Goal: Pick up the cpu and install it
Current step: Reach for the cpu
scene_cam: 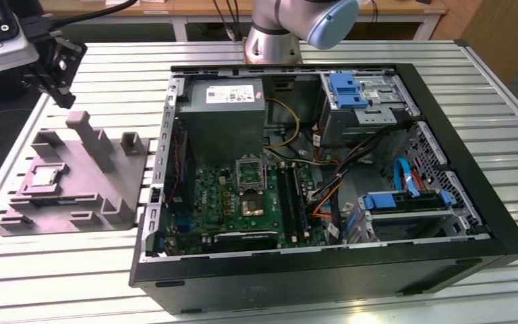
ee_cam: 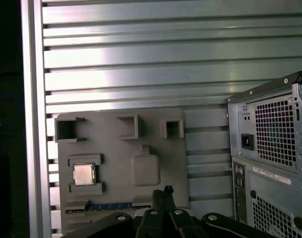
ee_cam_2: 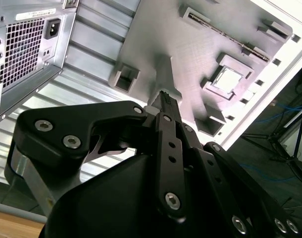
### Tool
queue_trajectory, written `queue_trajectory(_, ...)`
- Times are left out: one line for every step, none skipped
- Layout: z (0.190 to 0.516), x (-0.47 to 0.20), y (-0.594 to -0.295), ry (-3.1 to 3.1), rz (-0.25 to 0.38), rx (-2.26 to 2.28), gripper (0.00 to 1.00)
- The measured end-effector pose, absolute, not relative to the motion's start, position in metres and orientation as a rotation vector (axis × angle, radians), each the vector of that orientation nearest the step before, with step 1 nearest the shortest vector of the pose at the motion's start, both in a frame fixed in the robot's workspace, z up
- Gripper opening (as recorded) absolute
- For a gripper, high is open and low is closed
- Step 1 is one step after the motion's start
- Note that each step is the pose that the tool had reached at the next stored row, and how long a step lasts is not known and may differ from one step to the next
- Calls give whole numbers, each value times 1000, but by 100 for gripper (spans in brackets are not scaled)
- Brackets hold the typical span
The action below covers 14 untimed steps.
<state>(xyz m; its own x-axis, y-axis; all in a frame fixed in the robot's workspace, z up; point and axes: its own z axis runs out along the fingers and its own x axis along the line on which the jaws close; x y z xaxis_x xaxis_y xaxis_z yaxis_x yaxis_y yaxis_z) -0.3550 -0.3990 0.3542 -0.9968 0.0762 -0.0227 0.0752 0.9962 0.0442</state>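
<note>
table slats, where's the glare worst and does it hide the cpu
first wrist view: strong glare band on the table slats, away from the cpu, which shows plainly; second wrist view: cpu top shines pale; exterior view: even light on it

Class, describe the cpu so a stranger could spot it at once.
On the exterior view's left of the open computer case lies a grey moulded tray. In its square recess sits the cpu: small, flat, square, silvery-topped, unlike the long narrow memory stick beside it.
</note>
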Motion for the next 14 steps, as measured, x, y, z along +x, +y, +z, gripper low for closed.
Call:
queue_trajectory(354,-356,-399,3114,67,118,11)
queue_trajectory(354,-357,-399,3114,68,118,11)
queue_trajectory(354,-358,-399,3114,68,118,11)
queue_trajectory(354,-359,-399,3114,68,118,11)
queue_trajectory(354,-359,-399,3114,68,118,11)
queue_trajectory(354,-360,-399,3114,68,118,11)
queue_trajectory(354,-361,-399,3114,68,118,11)
queue_trajectory(354,-363,-399,3114,68,118,11)
queue_trajectory(354,-364,-399,3114,68,118,11)
queue_trajectory(354,-365,-399,3114,67,118,11)
queue_trajectory(354,-366,-399,3114,68,118,11)
queue_trajectory(354,-368,-399,3114,68,118,11)
queue_trajectory(354,-369,-399,3114,68,118,11)
queue_trajectory(354,-370,-399,3114,68,118,11)
